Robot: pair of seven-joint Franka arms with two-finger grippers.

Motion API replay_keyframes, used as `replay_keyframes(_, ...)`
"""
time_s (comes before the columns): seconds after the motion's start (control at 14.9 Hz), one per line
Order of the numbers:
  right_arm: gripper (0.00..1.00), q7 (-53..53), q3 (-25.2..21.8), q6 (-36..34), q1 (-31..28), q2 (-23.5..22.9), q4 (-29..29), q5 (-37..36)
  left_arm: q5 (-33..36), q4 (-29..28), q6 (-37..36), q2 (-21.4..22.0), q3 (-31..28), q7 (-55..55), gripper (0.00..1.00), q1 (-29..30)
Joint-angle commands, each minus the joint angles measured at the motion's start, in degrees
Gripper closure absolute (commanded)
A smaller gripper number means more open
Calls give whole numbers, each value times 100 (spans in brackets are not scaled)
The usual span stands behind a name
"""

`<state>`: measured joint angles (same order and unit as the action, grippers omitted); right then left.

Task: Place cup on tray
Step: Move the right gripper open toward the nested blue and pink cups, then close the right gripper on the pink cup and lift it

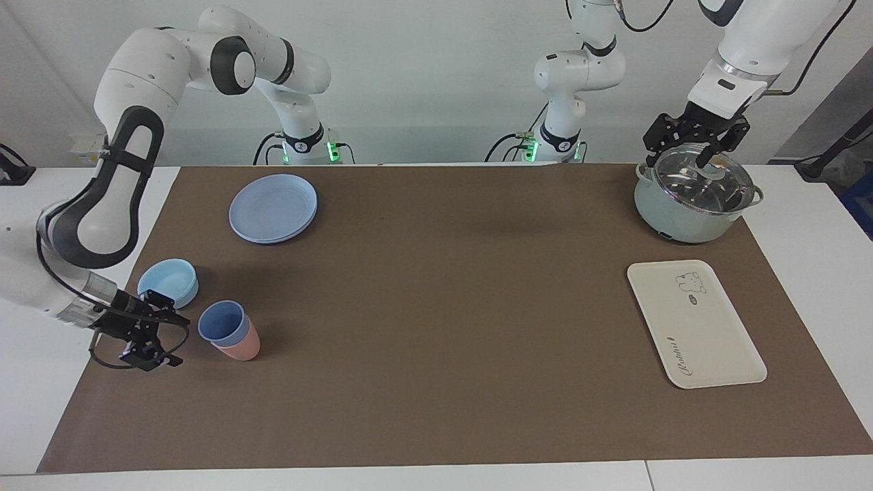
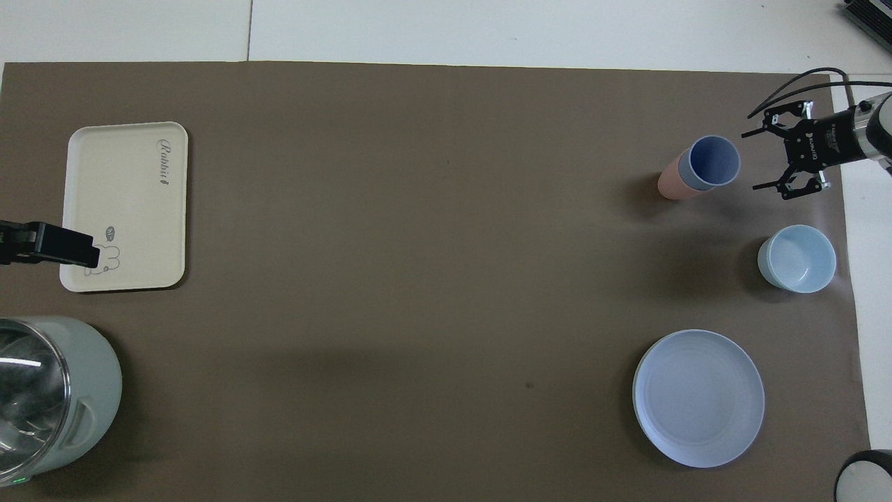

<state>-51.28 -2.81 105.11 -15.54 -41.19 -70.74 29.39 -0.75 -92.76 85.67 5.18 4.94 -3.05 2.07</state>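
The periwinkle-blue cup (image 1: 220, 321) (image 2: 712, 159) stands nested inside a pink cup (image 1: 243, 348) (image 2: 669, 185) at the right arm's end of the brown mat. My right gripper (image 1: 179, 339) (image 2: 752, 160) hangs low beside it, tilted with its open jaws pointing down towards the cup and nothing between them. The cream tray (image 1: 709, 341) (image 2: 125, 202) lies flat at the left arm's end of the table with nothing on it. My left gripper (image 1: 696, 151) waits open high above the tray.
A light-blue bowl (image 1: 168, 283) (image 2: 798, 258) sits next to the right gripper, nearer to the robots than the cups. A round blue plate (image 1: 273, 206) (image 2: 698, 397) lies nearer still. A pale green pot (image 1: 682, 211) (image 2: 77, 390) with a glass lid stands beside the tray.
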Motion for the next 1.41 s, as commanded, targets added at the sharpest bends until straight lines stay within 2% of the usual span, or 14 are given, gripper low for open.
replay_keyframes(0.0, 4, -408, 44, 45, 33, -47, -26, 199, 75, -76, -51, 88, 15, 32, 0, 21)
replay_keyframes(0.34, 4, -391, 61, 123, 51, 199, -940, 523, 75, -76, -51, 88, 15, 32, 0, 21)
replay_keyframes(0.61, 5, -391, 70, 141, 69, 243, -1056, 822, 75, -76, -51, 88, 15, 32, 0, 21)
replay_keyframes(0.81, 5, -24, 61, 212, 51, 463, -1565, 1550, 75, -76, -51, 88, 15, 32, 0, 21)
replay_keyframes(1.35, 5, 275, 96, 264, 104, 533, -1715, 1596, 75, -76, -51, 88, 15, 32, 0, 21)
